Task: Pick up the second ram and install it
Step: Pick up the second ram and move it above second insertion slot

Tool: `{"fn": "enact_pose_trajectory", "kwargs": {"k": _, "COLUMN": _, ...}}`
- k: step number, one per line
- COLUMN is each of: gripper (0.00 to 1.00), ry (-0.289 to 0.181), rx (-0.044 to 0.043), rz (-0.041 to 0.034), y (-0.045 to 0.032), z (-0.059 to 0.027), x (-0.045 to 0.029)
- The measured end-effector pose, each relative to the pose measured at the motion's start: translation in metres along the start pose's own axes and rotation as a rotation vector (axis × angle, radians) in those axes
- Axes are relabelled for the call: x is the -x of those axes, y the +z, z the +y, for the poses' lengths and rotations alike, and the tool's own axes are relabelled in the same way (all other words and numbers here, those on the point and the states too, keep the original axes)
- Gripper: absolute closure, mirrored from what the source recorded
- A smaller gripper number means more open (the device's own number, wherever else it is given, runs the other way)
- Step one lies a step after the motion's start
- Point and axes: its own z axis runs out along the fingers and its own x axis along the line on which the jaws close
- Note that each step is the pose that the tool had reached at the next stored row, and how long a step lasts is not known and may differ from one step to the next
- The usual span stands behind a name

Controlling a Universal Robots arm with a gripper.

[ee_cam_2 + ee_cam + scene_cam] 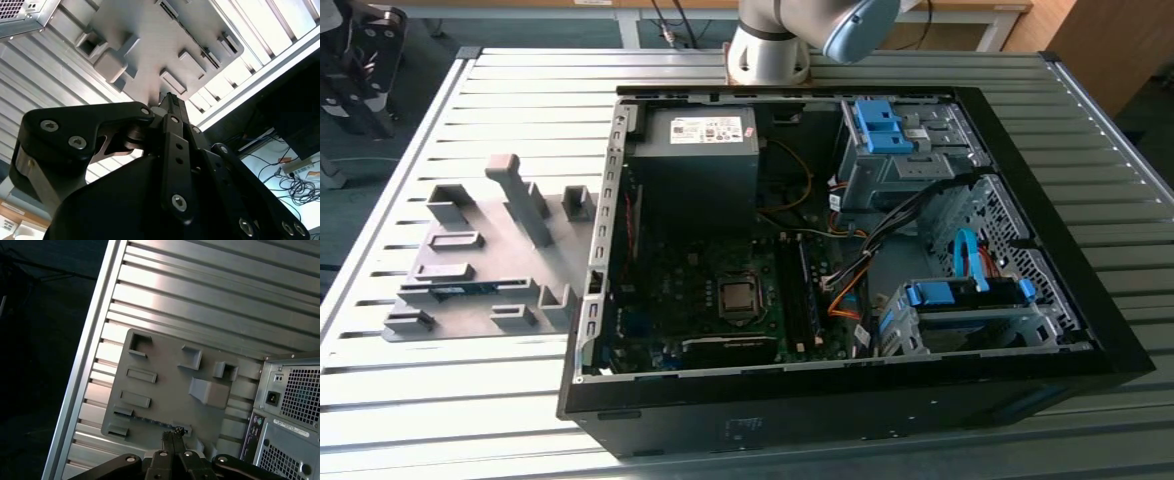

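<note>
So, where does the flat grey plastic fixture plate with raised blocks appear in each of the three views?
Exterior view: the grey fixture plate lies on the slatted table at the exterior view's left, beside the open black computer case.
First wrist view: plate just ahead of the gripper, beside the case's rear panel.
Second wrist view: plate ahead of the gripper, near the case's corner.
Shared landmark: the computer case.

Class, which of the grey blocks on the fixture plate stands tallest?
The narrow post: upright, it rises well above every other block on the plate.
</note>
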Motion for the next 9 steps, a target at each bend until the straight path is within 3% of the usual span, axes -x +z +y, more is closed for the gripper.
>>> {"fn": "enact_pose_trajectory", "kwargs": {"k": 9, "gripper": 0.89, "ry": -0.032, "rx": 0.0008, "rz": 0.0014, "y": 0.0000, "z": 0.0000, "x": -0.0001}}
